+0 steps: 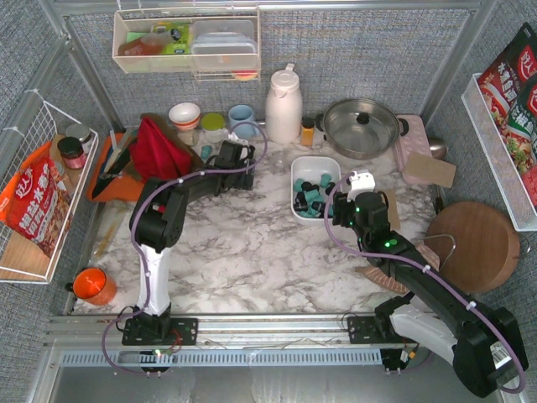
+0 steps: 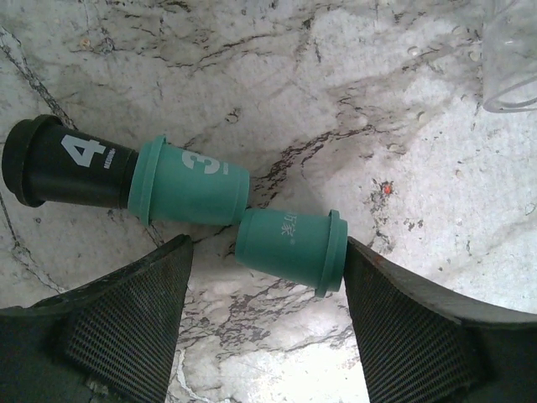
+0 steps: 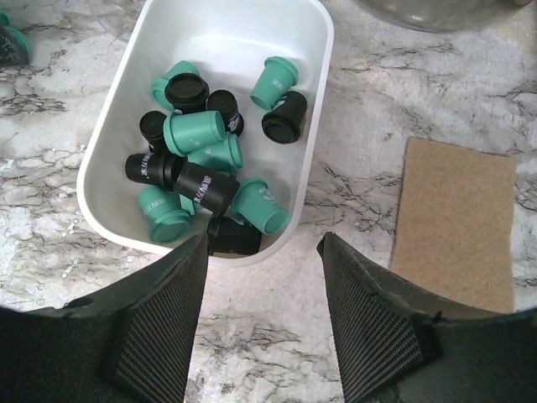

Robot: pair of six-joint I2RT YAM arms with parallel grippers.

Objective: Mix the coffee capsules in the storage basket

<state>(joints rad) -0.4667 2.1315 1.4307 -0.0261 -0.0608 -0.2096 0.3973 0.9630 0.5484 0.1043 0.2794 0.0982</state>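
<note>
Setting: mock kitchen counter inside a lab rig. Evidence: white marble-patterned table [image 1: 252, 243], lidded steel pot [image 1: 362, 126], tall white plastic jug [image 1: 284, 105], small ceramic bowl [image 1: 185, 114], round wooden board [image 1: 474, 246], red snack packet [image 1: 35, 206] in white wire rack [image 1: 67, 116]; grey fabric walls [image 1: 352, 50], aluminium frame rail [image 1: 268, 323].

Marble table [image 1: 252, 243]: white basket [image 1: 315, 168], four loose capsules [image 2: 191, 182], white jug [image 1: 284, 105], brown mat [image 3: 457, 222], round wooden board [image 1: 472, 246].

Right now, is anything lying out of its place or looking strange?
Yes. Three coffee capsules, one black and two teal, lie on their sides on the marble table under the open left tool, and another teal one is by the red cloth, all outside the storage basket that holds the others. Nothing looks spilled or damaged.
</note>
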